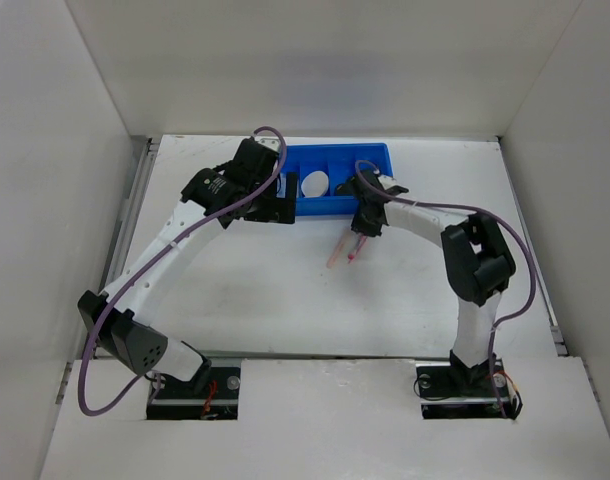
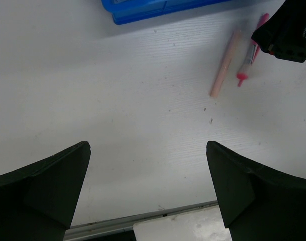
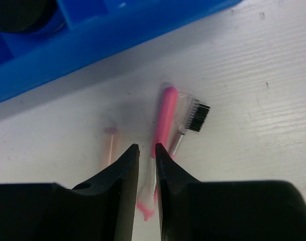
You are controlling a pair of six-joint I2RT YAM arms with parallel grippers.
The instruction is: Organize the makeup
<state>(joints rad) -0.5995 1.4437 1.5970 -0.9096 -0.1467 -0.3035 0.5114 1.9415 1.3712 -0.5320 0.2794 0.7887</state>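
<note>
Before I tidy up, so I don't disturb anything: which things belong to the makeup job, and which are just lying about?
Job: pink-handled brush with black bristles, thin peach pencil, round white puff.
Just there: blue divided plastic tray, their container.

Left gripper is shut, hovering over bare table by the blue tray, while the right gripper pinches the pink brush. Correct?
Not quite: the left gripper is wide open, not shut. The left wrist view shows its jaws far apart with nothing between them. It does hover over bare table by the blue tray, but the right gripper is just over the pink brush, not pinching it yet.
</note>
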